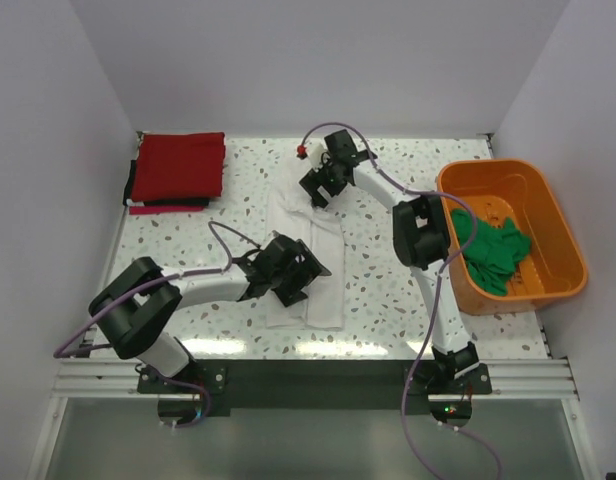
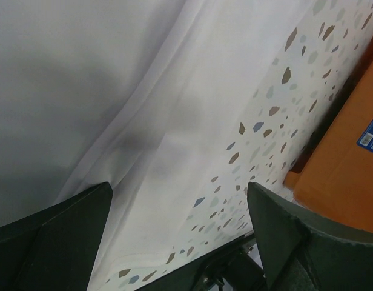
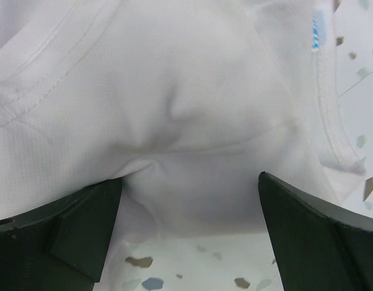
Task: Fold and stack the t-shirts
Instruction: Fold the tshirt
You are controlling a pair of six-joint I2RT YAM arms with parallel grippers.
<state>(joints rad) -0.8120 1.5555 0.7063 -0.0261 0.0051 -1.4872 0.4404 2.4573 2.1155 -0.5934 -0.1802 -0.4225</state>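
The white shirt (image 1: 313, 240) lies on the speckled bench (image 1: 388, 290) as a long narrow strip. Its long axis runs from the far side toward my bases, leaning slightly right at the near end.

My right claw (image 1: 319, 190) hangs over the far end. Its wrist camera shows a neckline seam and a small blue label, so I take that to be the collar end. The cloth sits directly under and between its fingers. My left claw (image 1: 296, 275) hangs over the near part of the strip, about the middle of its width. There the cloth fills the space between the fingers, with bare bench to the right.

Both claws are spread wide and grip nothing. So each arm has one end of the strip beneath it, and I judge a fold would bring one end along the axis toward the other.

The red shirt (image 1: 178, 165) lies folded at the far left corner on a thin dark shirt (image 1: 128, 187). The green shirt (image 1: 493, 250) is crumpled inside the orange tub (image 1: 563, 215) on the right.
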